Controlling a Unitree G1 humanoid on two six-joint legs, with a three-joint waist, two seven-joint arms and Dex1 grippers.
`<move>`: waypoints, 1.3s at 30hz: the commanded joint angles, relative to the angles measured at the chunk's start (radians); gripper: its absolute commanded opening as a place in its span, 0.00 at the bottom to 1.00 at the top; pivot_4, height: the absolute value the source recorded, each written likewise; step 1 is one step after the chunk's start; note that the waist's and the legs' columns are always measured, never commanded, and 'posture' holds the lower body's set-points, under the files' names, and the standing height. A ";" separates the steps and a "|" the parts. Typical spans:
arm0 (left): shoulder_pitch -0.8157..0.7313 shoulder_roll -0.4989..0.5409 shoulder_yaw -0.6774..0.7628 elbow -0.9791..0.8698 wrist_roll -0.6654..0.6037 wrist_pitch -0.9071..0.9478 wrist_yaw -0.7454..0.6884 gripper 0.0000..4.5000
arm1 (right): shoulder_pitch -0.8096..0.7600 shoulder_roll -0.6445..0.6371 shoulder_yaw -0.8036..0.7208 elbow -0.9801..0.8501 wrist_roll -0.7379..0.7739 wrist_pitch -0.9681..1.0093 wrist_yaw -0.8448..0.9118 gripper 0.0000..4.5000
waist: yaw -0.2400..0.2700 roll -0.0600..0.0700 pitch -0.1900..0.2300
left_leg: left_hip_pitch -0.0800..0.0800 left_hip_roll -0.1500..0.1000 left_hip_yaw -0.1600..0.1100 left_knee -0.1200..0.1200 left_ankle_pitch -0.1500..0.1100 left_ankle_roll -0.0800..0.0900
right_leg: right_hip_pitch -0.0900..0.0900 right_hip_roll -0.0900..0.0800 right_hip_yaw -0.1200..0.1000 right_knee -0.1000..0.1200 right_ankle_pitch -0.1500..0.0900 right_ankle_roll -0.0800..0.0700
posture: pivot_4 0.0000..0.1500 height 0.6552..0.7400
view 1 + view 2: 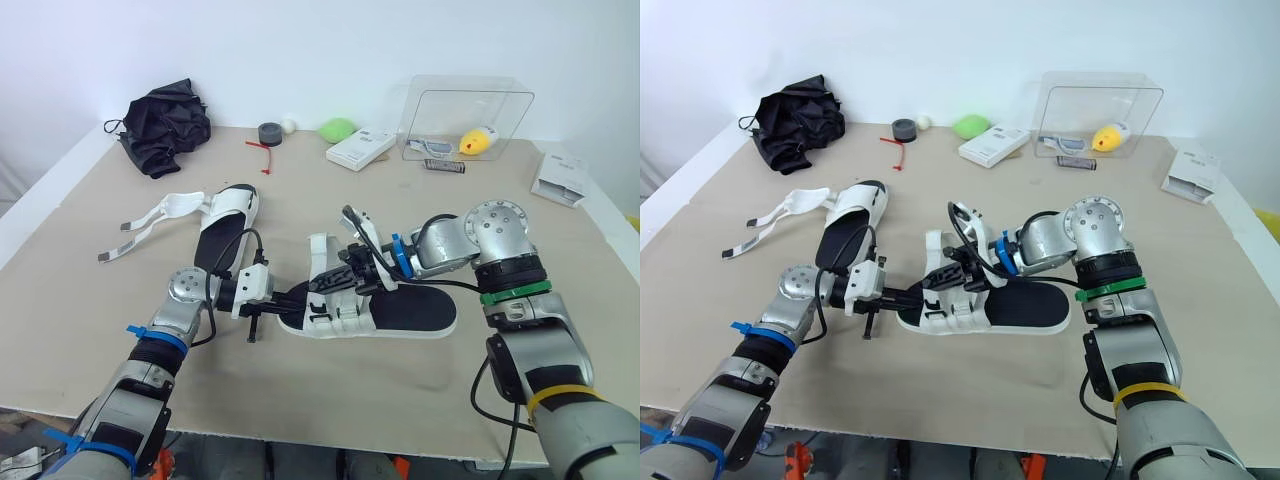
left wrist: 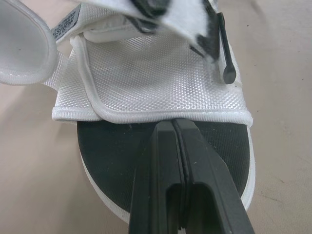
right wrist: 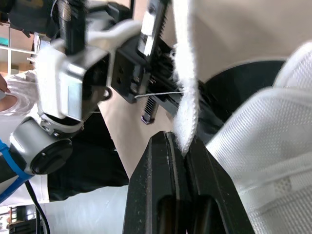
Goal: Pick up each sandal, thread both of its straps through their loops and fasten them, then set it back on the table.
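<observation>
A white sandal with a black footbed [image 1: 415, 308] lies at the table's middle, toe towards my left arm. My right gripper [image 1: 328, 282] reaches over its front part and is shut on a white strap [image 3: 184, 73], which rises from between the fingers in the right wrist view. My left gripper [image 2: 174, 123] is shut, its tips over the toe of the footbed, right against the edge of the white mesh front strap [image 2: 156, 78]. The second sandal [image 1: 228, 222] lies further back on the left, its loose straps [image 1: 150, 220] spread out on the table.
At the back of the table are a black bundle of cloth [image 1: 165, 125], a tape roll [image 1: 270, 132], a green object [image 1: 338, 129], a white box [image 1: 360, 148] and a clear container [image 1: 470, 110] by a yellow toy [image 1: 478, 141]. A white packet [image 1: 560, 178] lies far right.
</observation>
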 commanded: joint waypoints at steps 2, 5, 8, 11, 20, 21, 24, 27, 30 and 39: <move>0.083 0.012 -0.077 0.067 0.085 0.054 -0.019 0.00 | 0.022 -0.001 0.013 -0.026 0.012 0.008 -0.023 0.01 | 0.000 0.000 0.000 | 0.000 0.000 0.000 0.000 0.000 0.000 | 0.000 0.000 0.000 0.000 0.000 0.000 | 1.00 1.00; 0.087 0.013 -0.077 0.061 0.084 0.056 -0.017 0.00 | 0.019 -0.001 0.003 0.002 -0.016 0.008 -0.026 0.01 | 0.000 0.000 -0.001 | 0.000 0.000 0.000 0.000 0.000 0.000 | 0.000 0.001 0.000 0.000 0.000 0.000 | 1.00 1.00; 0.090 0.015 -0.076 0.059 0.085 0.057 -0.017 0.00 | -0.015 0.000 -0.017 0.031 -0.030 0.008 -0.018 0.01 | 0.000 0.000 -0.001 | 0.000 0.000 0.000 0.000 0.000 0.000 | 0.000 0.001 0.000 0.000 0.000 0.000 | 1.00 1.00; 0.089 0.015 -0.073 0.059 0.086 0.059 -0.016 0.00 | -0.017 -0.012 -0.002 0.018 -0.011 0.008 -0.012 0.01 | 0.000 0.000 -0.001 | 0.000 0.000 0.000 -0.001 0.000 0.000 | 0.000 0.001 0.000 0.000 0.000 0.000 | 1.00 1.00; 0.099 0.014 -0.072 0.051 0.085 0.060 -0.012 0.00 | 0.103 -0.060 0.082 -0.078 0.069 0.008 -0.070 0.01 | 0.000 0.000 -0.002 | 0.000 0.000 0.000 -0.001 -0.001 0.002 | 0.001 0.001 0.000 -0.001 -0.001 0.000 | 1.00 1.00; 0.098 0.014 -0.072 0.051 0.085 0.062 -0.012 0.00 | 0.108 -0.057 0.082 -0.080 0.060 0.008 -0.082 0.01 | 0.000 0.000 -0.002 | 0.000 0.000 0.000 -0.001 -0.001 0.002 | 0.001 0.001 0.000 -0.001 -0.001 0.000 | 1.00 1.00; 0.094 0.011 -0.073 0.052 0.085 0.063 -0.012 0.00 | 0.109 -0.048 0.075 -0.084 0.037 0.008 -0.101 0.01 | 0.000 0.000 -0.002 | 0.000 0.000 -0.001 -0.001 -0.002 0.003 | 0.001 0.001 0.000 -0.001 -0.001 0.000 | 1.00 1.00; 0.090 0.009 -0.072 0.055 0.086 0.064 -0.011 0.00 | 0.100 -0.043 0.062 -0.094 0.029 0.008 -0.094 0.01 | 0.000 0.000 -0.003 | 0.000 0.000 -0.001 -0.001 -0.002 0.003 | 0.001 0.001 -0.001 -0.001 -0.001 0.000 | 1.00 1.00; 0.090 0.009 -0.073 0.056 0.087 0.064 -0.011 0.00 | 0.102 -0.054 0.043 -0.158 0.045 0.008 -0.022 0.01 | 0.000 0.000 -0.003 | 0.001 0.000 -0.001 -0.001 -0.002 0.003 | 0.002 0.001 -0.001 -0.001 -0.001 0.000 | 1.00 1.00; 0.095 0.013 -0.073 0.054 0.086 0.066 -0.015 0.00 | 0.164 -0.108 0.127 -0.524 -0.197 -0.026 0.213 0.01 | 0.002 0.000 -0.003 | 0.000 0.000 -0.002 -0.001 -0.002 0.003 | 0.001 0.000 -0.002 -0.001 -0.003 0.001 | 1.00 1.00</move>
